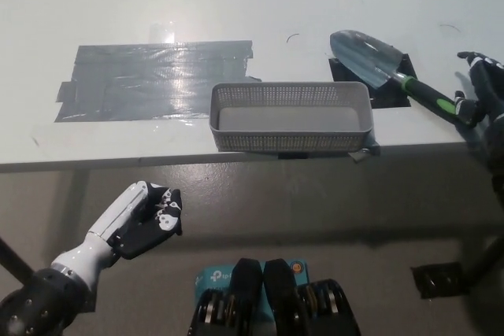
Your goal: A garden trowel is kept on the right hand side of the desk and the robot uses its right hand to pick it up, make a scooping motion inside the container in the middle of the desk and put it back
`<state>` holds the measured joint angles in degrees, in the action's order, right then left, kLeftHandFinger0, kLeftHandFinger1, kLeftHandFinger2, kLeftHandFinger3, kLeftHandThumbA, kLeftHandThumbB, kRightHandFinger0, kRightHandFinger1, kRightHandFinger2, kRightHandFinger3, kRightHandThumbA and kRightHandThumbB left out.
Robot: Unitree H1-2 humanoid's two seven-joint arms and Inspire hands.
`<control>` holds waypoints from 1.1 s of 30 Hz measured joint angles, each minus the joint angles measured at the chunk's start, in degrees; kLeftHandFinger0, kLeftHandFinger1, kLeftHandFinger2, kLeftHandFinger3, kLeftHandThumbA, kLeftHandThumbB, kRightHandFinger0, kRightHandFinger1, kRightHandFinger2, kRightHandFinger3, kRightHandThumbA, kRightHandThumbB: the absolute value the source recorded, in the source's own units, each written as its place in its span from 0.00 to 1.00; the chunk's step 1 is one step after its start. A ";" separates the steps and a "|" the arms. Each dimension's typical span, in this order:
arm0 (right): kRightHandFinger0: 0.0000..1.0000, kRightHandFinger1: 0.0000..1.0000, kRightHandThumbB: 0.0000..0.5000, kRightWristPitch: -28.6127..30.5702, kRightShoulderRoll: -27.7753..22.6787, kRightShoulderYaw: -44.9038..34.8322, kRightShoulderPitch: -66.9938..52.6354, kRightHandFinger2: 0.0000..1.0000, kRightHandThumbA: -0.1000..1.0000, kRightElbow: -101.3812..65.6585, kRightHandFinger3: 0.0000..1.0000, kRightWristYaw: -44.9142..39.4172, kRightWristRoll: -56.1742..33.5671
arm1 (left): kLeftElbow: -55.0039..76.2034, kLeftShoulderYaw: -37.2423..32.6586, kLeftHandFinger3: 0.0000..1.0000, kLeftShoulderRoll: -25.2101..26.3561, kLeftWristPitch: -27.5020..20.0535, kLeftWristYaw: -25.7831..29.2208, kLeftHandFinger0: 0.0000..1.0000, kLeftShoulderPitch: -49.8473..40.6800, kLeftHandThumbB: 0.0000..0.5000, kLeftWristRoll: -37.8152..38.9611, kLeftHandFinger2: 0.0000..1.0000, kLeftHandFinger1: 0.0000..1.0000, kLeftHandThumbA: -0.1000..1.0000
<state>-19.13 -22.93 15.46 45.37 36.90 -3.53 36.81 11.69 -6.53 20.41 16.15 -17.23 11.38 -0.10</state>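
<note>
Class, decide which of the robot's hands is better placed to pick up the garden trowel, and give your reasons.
Right. The black right hand sits just beside the trowel handle at the desk right edge; the white left hand is held up in front of the desk, on the other side of the container.

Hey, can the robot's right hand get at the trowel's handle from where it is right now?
Probably yes: the right hand sits just beside the handle end of the trowel, with nothing lying between them.
</note>
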 measured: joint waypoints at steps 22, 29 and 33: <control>1.00 1.00 0.52 2.44 -5.32 4.01 8.54 1.00 0.51 -3.40 1.00 -1.68 1.16 | -0.24 0.09 0.24 -0.02 -1.31 -0.78 0.00 -1.50 1.00 0.03 0.31 0.12 0.00; 1.00 1.00 0.59 2.22 -5.26 4.75 8.09 1.00 0.41 -4.85 1.00 -2.74 1.38 | -0.23 -0.03 0.28 -0.01 -1.29 -1.13 0.01 -1.49 1.00 0.01 0.34 0.15 0.00; 1.00 1.00 0.68 1.57 -3.65 4.82 7.74 1.00 0.40 -4.88 1.00 -3.43 1.38 | -0.21 -0.23 0.28 0.00 -1.15 -1.63 0.00 -1.47 1.00 -0.04 0.34 0.16 0.00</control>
<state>-17.56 -26.57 20.28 53.11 32.03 -6.95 38.19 11.48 -6.76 20.41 15.00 -18.87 9.91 -0.14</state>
